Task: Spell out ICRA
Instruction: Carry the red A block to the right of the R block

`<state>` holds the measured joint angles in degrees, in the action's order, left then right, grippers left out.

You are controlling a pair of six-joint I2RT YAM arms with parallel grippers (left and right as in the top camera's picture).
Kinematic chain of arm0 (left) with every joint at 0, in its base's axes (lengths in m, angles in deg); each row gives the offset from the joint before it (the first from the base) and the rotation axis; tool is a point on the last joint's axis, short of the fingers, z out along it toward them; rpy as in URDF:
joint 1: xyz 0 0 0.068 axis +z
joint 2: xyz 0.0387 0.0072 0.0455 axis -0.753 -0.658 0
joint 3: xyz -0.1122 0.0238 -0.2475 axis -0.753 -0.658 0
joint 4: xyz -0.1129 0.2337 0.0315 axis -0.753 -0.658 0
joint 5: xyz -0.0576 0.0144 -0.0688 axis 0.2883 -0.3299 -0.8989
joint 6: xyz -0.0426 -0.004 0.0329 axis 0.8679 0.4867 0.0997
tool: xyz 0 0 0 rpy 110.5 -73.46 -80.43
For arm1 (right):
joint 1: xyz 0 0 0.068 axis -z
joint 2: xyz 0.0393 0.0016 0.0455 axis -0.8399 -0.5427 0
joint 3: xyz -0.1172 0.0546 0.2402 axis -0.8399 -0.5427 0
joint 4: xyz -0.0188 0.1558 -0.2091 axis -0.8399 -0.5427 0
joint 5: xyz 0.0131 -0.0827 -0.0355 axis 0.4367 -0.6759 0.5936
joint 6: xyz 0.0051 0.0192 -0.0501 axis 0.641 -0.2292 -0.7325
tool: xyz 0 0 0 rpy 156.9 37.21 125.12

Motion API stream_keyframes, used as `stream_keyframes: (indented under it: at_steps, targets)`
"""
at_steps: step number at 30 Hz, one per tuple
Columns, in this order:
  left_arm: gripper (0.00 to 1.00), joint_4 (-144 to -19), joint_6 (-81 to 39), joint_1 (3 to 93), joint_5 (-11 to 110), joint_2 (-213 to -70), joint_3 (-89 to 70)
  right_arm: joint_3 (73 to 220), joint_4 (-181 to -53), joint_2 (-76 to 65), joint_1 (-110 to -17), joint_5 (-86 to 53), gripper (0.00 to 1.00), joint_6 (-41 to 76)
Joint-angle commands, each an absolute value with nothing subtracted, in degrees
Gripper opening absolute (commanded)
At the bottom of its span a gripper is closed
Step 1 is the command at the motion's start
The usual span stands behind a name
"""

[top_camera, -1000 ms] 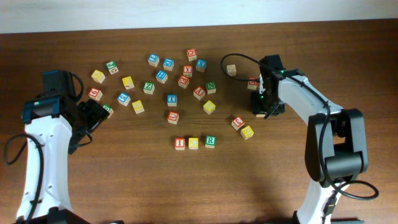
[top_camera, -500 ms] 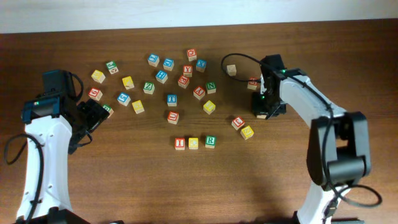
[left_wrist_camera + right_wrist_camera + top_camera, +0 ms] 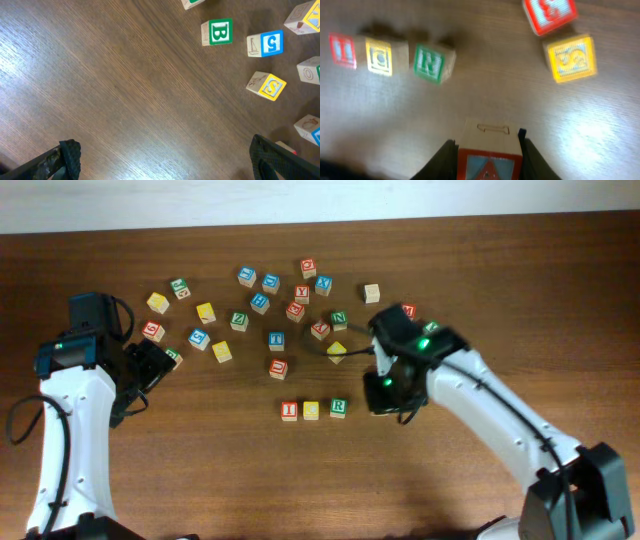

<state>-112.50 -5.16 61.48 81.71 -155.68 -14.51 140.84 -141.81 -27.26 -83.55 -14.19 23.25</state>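
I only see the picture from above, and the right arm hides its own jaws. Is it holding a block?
Observer: Yes. The right wrist view shows the right gripper shut on a wooden block with a red-framed face.
Operator: What letter is on it?
Observer: Too blurred to read. There is a red shape inside the red frame.
Operator: And the left arm?
Observer: Its wrist view shows the left gripper open, with nothing between the jaws. A wooden block with a green B lies ahead of it.
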Motion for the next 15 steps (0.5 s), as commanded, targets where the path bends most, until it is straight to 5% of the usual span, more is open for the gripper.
stream_keyframes:
  at_steps: [1,15]
  targets:
    - [0.99,-112.5,-5.6,61.7,81.8,-155.0,-14.4,133.7,-133.2,-26.8,-86.9,-16.6,0.25,31.5]
    - [0.99,-112.5,-5.6,61.7,81.8,-155.0,-14.4,128.3,-116.0,-34.3,-87.7,-18.7,0.25,37.7]
